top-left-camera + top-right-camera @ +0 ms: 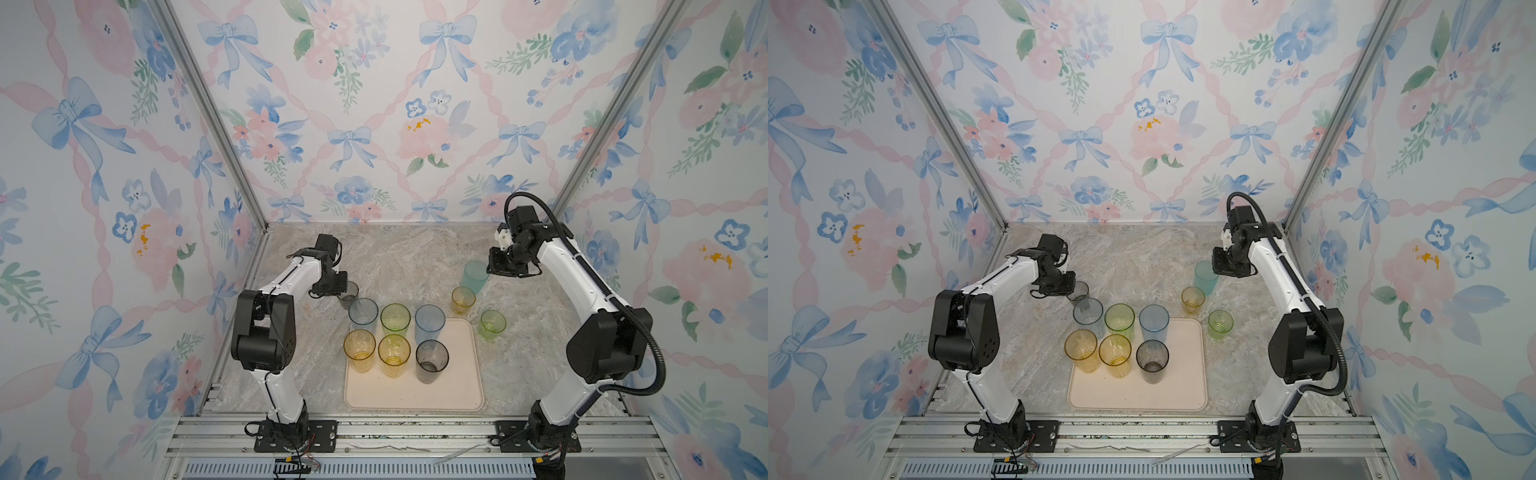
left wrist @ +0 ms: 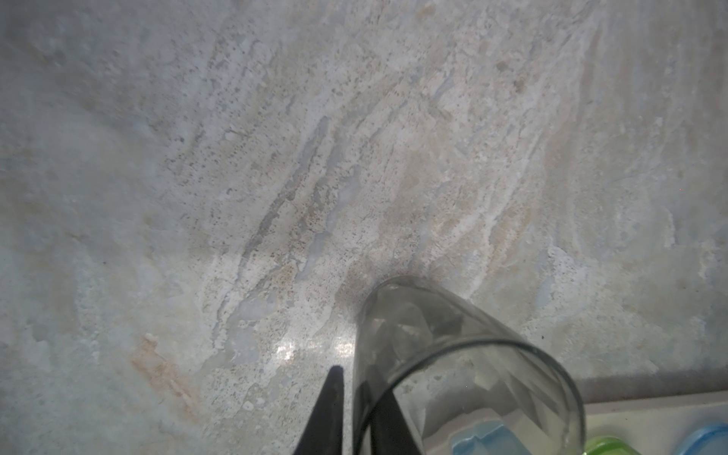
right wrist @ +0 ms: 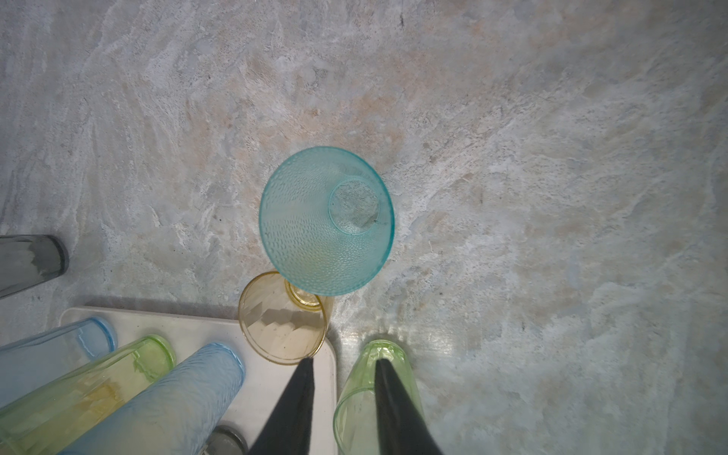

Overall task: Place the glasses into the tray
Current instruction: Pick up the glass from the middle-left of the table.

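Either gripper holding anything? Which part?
Left gripper straddles the short grey glass at its rim, one finger inside; firm grip cannot be told. Right gripper holds nothing.

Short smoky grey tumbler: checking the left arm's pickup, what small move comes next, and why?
Probably lift the short smoky grey tumbler up: the left gripper pinches its wall, one finger inside, and it stands outside the cream rectangular tray.

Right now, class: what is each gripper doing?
Left gripper: closed on the wall of the short grey glass.
Right gripper: open, holding nothing.
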Controlling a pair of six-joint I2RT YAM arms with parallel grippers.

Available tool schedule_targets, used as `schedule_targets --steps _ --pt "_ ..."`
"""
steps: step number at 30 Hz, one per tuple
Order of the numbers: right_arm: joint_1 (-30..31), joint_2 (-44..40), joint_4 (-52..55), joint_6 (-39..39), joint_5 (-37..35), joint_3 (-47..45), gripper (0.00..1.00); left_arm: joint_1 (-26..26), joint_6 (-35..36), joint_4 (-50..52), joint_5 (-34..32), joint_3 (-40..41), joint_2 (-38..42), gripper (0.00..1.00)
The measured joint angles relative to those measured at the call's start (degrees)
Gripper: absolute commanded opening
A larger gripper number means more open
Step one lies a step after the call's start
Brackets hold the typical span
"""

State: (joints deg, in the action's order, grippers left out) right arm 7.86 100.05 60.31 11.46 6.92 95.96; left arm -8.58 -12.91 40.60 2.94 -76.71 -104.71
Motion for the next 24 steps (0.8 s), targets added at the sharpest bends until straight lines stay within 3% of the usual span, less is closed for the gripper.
schedule_targets --steps 6,24 --pt "0.0 0.0 0.0 0.0 0.0 0.0 0.3 0.1 0.6 0.2 0.6 -0.8 -0.8 0.01" --pt "0.0 -0.6 0.0 0.0 0.0 -0.3 0.3 0.2 0.9 1.3 -0.5 -8.5 -1.0 0.0"
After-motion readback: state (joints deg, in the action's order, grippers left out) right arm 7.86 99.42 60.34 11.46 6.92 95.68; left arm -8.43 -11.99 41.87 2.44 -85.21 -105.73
